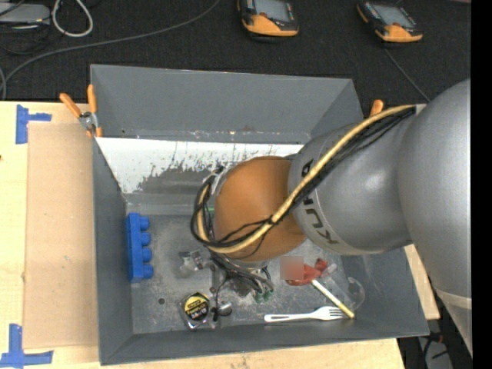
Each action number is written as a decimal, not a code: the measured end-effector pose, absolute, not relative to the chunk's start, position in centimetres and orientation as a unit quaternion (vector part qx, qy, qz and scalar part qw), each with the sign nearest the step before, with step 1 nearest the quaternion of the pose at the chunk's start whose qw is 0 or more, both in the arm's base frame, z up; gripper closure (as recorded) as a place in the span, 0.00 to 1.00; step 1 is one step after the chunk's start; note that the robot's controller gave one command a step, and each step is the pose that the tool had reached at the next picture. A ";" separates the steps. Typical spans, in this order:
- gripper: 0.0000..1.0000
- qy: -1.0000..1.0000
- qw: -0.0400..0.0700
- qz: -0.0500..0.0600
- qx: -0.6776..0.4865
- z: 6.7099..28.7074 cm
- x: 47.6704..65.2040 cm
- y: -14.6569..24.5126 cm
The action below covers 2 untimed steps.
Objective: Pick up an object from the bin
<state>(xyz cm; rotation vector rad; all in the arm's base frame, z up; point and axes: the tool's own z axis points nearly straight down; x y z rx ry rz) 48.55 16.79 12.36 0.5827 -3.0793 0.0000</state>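
Now the arm (369,198) is reaching down from the right, its gripper (231,289) just beside a yellow-black tape measure (196,307). Open or closed, I cannot tell.

A robotics lab: an arm (369,198) over a metal bin (223,106), cables (69,10) and orange devices (267,14) on the dark floor (169,37).

Grey arm (384,183) enters from right, last link angled down toward lower left. Orange wrist cover (254,206) at link's end, rounded, facing camera. Yellow and black cables (338,148) run along link, loop round cover's left and lower edge. Gripper (234,281) hangs just beneath cover, dark, largely hidden by it.
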 end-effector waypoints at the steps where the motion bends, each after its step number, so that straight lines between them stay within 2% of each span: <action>1: 0.00 -0.971 0.006 0.000 0.239 11.5 47.7 16.5; 2: 0.00 -0.976 -0.006 -0.001 0.216 7.3 47.8 16.9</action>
